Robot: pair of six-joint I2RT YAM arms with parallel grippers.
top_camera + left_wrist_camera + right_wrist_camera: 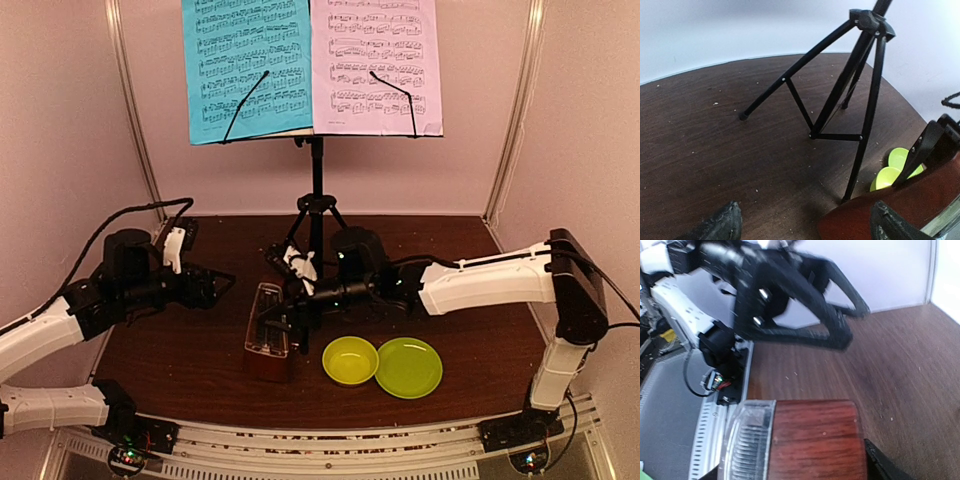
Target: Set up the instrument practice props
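Note:
The black tripod music stand stands at the back centre, with a blue sheet and a pale lilac sheet of music on its desk. Its legs fill the left wrist view. The brown wooden metronome with its clear cover is held up above the table in front of the stand. My right gripper reaches in from the right and is shut on the metronome, which fills the space between its fingers. My left gripper hangs open just left of the metronome, holding nothing.
A yellow-green bowl and a green plate lie side by side right of the metronome, near the front edge. The left arm crosses the top of the right wrist view. Walls close in on the table at the back and both sides.

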